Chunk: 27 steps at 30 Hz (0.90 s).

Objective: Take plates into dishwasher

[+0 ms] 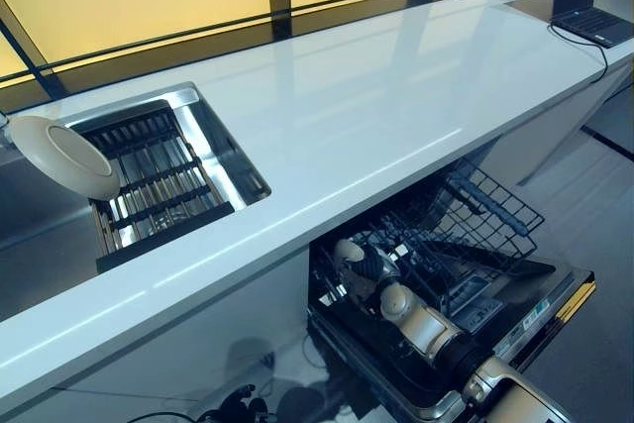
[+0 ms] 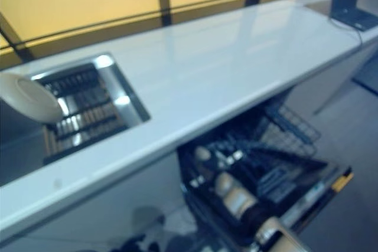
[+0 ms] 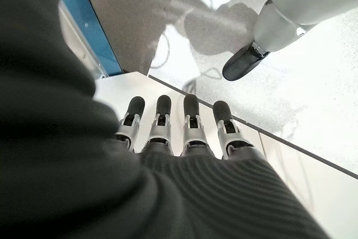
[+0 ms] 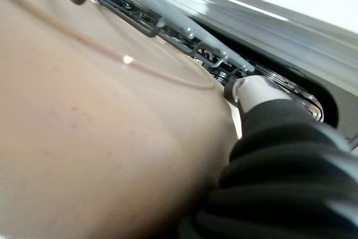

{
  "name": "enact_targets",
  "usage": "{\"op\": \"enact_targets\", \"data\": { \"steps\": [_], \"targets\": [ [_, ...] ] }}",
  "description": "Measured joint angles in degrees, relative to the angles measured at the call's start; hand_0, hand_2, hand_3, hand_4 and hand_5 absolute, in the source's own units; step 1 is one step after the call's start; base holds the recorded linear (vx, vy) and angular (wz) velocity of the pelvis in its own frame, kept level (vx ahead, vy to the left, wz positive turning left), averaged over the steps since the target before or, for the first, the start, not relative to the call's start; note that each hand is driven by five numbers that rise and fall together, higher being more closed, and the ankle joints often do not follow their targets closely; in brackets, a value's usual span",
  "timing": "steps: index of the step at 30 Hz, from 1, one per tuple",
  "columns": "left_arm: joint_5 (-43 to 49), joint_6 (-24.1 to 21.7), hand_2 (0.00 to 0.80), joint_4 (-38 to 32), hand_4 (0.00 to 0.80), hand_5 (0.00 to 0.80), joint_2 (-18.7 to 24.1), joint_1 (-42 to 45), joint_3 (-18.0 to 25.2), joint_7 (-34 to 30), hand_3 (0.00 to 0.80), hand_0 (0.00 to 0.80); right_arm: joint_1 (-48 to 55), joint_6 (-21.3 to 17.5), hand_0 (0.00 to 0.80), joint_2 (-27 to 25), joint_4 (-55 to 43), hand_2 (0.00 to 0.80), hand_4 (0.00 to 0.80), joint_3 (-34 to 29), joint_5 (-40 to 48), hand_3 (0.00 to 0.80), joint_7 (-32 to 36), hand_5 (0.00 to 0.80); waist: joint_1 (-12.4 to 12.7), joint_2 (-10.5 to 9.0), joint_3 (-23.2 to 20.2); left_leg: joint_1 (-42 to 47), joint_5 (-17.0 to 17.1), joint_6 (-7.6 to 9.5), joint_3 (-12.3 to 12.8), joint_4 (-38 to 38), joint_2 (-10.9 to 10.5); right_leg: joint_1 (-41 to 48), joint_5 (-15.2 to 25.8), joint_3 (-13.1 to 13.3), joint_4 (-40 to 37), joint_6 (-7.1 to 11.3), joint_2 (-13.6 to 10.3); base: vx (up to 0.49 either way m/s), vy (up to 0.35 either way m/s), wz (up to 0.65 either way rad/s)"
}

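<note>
A cream plate (image 1: 61,156) leans upright at the left end of the sink rack (image 1: 158,180). The dishwasher (image 1: 446,284) stands open below the counter with its dark wire rack (image 1: 490,210) pulled out. My right hand (image 1: 365,264) reaches into that rack, under the counter edge. In the right wrist view a beige plate (image 4: 95,127) fills most of the picture, pressed against the hand's cover, with the thumb (image 4: 260,90) at its rim and rack tines just past it. My left hand (image 3: 173,132) hangs over the floor, fingers straight and empty.
The white counter (image 1: 376,116) runs across the view, with the steel sink (image 1: 223,160) set into its left part. A dark flat device (image 1: 594,25) with a cable lies at its far right end. The lowered dishwasher door (image 1: 540,319) sticks out into the floor space.
</note>
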Motion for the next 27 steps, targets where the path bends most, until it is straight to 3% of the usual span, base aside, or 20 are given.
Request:
{"op": "enact_targets", "data": {
  "steps": [9,27],
  "targets": [
    [0.0,0.0,0.000,0.0,0.000,0.000,-0.2,-0.1,0.0,0.0,0.000,0.000,-0.1,0.6,0.800,0.6,0.3,0.800,0.800,0.1,-5.5,0.800,1.0,0.800,0.0,0.22,-0.1,0.0,0.1,0.06,-0.2,0.0,-0.2,0.1,0.0,0.0,0.1,0.06,-0.2,0.002,0.000,0.00],
    [-0.6,-0.2,0.000,0.2,0.000,0.000,-0.3,-0.8,-1.6,1.2,0.000,0.000,-2.4,0.1,0.800,0.7,4.1,0.800,0.800,0.1,-6.7,0.800,1.3,0.800,0.0,0.81,-0.1,-1.4,0.5,0.62,-0.8,0.0,-0.7,-2.2,-1.0,0.0,2.5,0.49,-1.0,0.000,0.001,0.01]
  ]
}}
